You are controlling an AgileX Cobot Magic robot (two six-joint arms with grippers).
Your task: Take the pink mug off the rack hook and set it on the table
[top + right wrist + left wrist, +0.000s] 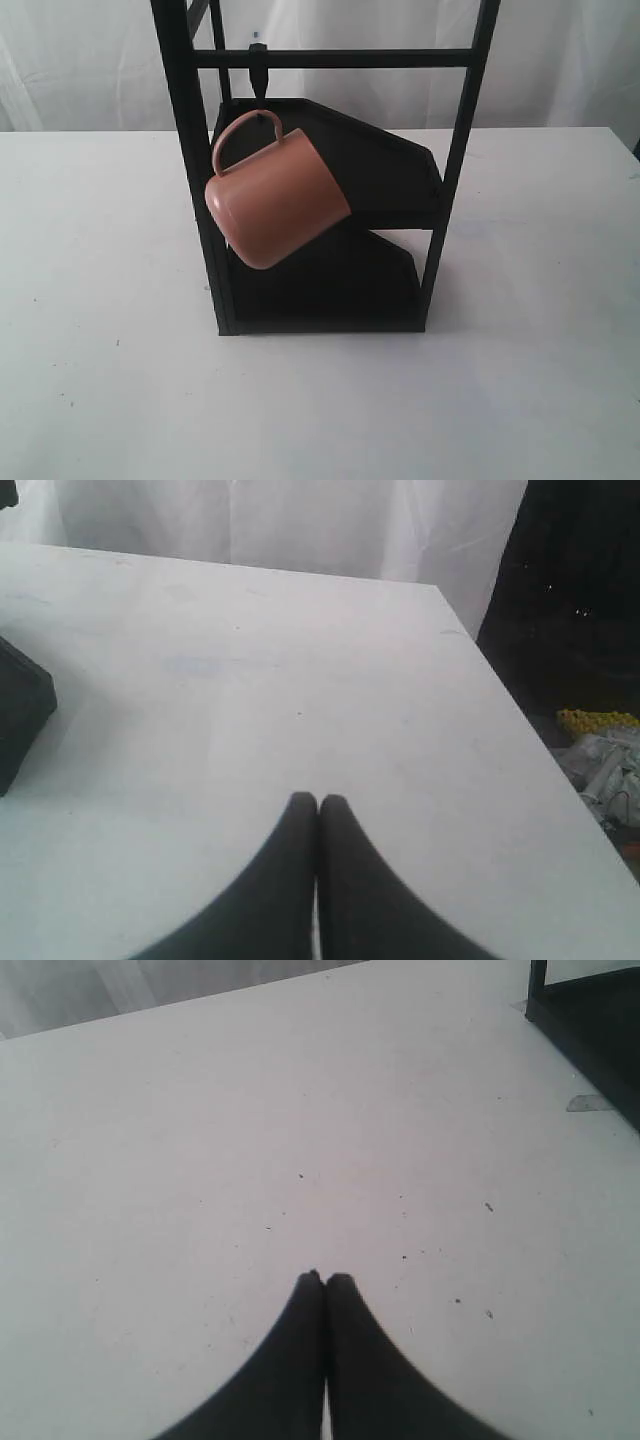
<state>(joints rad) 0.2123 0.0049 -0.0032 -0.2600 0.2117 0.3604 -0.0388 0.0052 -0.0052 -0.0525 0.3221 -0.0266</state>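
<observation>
White worktop (100, 350) all round, broad and flat with a few dark specks, and a pale curtain (80, 60) hanging behind it. The left tool (324, 1278) sits well above bare worktop, tips pressed together with nothing between them. The right tool (318, 800) is the same: tips touching, nothing held, bare white under it. Past the worktop's edge beyond the right tool lies a dark floor with some clutter (600, 765), too blurred to name. The black rack (195, 150) stands mid-worktop; a corner of its base shows ahead of each tool, well apart from the tips. Up on the crossbar (350, 58) is the rack hook (260, 80), and the pink mug (280, 205) hangs from it by its loop handle (235, 135), off the worktop and far from both tools. It shows only in the exterior view. It hangs tilted, its long axis on a diagonal: flat base turned down and outward toward the camera, mouth pointing up and back into the rack, so the inside is hidden. Matte salmon pink, a plain cylinder, handle uppermost.
</observation>
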